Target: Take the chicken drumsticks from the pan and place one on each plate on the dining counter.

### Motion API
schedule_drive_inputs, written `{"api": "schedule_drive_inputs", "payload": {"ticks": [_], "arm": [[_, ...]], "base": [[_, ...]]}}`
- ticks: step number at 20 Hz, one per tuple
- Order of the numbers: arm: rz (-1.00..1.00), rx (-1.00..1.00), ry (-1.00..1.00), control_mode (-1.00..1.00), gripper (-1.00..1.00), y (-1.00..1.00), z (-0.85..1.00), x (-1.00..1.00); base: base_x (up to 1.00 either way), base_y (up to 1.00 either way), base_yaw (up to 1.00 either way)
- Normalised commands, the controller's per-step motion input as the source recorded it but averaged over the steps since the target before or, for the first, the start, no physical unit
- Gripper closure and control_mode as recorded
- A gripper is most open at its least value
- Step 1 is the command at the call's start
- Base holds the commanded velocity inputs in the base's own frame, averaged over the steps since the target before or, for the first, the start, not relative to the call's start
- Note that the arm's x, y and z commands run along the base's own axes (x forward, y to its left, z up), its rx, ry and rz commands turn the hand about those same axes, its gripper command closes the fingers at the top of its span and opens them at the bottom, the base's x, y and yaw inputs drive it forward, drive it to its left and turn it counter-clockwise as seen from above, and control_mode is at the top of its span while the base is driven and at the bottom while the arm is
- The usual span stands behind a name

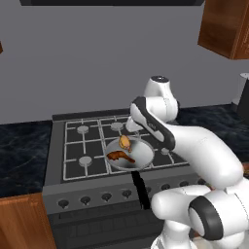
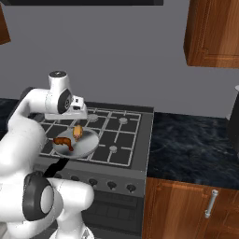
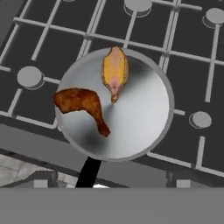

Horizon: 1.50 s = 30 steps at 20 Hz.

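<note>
The light grey pan (image 3: 135, 122) sits on the front middle of the stove (image 1: 87, 146), its black handle (image 1: 140, 187) pointing out over the front edge. Two chicken drumsticks lie in it, apart. The golden-tan one (image 3: 115, 70) is at the far side, and the dark reddish-brown one (image 3: 83, 103) is to its left. From the base cameras the pan (image 2: 84, 145) holds the tan drumstick (image 2: 78, 132) and the brown one (image 2: 63, 142). My gripper (image 3: 111, 183) hangs above the pan, open and empty, its tips wide apart at the picture's bottom. Plates and dining counter are out of view.
Raised light grey grates and round burner caps (image 3: 29, 76) surround the pan. A row of knobs (image 1: 107, 196) lines the stove front. Black marbled wall counters (image 2: 191, 140) flank the stove, with wooden cabinets (image 2: 212, 32) overhead at right. A dark appliance (image 1: 243, 99) stands at the far right.
</note>
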Motion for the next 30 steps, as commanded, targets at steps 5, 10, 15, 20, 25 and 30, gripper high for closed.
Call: {"api": "schedule_drive_inputs", "payload": {"ticks": [5,10,15,20,25,30], "arm": [[0.02,0.00,0.00,-1.00,-1.00,0.33,-0.58,0.50],[0.00,0.00,-0.03,-1.00,-1.00,0.02,-0.64,0.38],[0.00,0.00,-0.05,-1.00,-1.00,0.00,-0.51,0.43],[0.00,0.00,-0.06,-1.00,-1.00,0.00,-0.38,0.50],[-0.04,0.00,0.00,-1.00,-1.00,0.17,-0.36,0.51],[-0.08,0.00,0.00,-1.00,-1.00,0.30,-0.37,0.52]], "base": [[0.00,0.00,0.00],[0.00,0.00,0.00],[0.00,0.00,0.00],[0.00,0.00,0.00],[0.00,0.00,0.00],[0.00,0.00,0.00]]}}
